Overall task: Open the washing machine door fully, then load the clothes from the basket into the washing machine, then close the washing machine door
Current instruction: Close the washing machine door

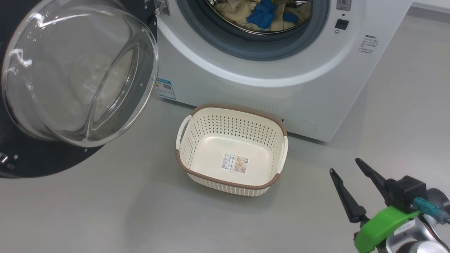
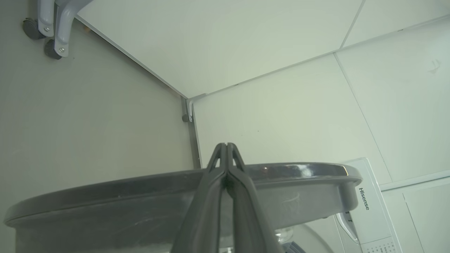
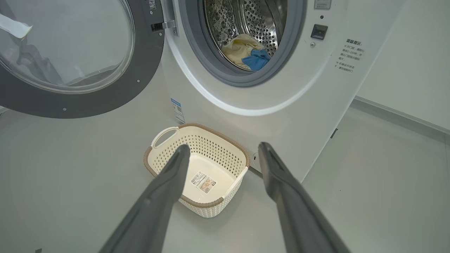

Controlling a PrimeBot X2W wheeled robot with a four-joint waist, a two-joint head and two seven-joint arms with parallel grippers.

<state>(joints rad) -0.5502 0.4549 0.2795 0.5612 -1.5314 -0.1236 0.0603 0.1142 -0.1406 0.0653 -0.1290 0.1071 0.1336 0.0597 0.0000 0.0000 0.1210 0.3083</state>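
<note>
Now the small cream perforated plastic basket (image 1: 228,124) sits empty at centre frame, and the cream-yellow, blue-cuffed clothes (image 1: 262,15) lie inside the white front-loading washing machine (image 1: 246,88). The left gripper (image 2: 226,146), fingers pressed together, crosses the glossy black rim of the round glass-bowled washing machine door (image 1: 77,70), open at upper left; the right gripper (image 1: 344,165) hangs spread apart, lower right. Pushed off-centre, those fingers may skid off the rim, leaving the door unlatched.

One washing machine (image 1: 246,88), one door (image 1: 81,70), one basket (image 1: 225,124).
</note>
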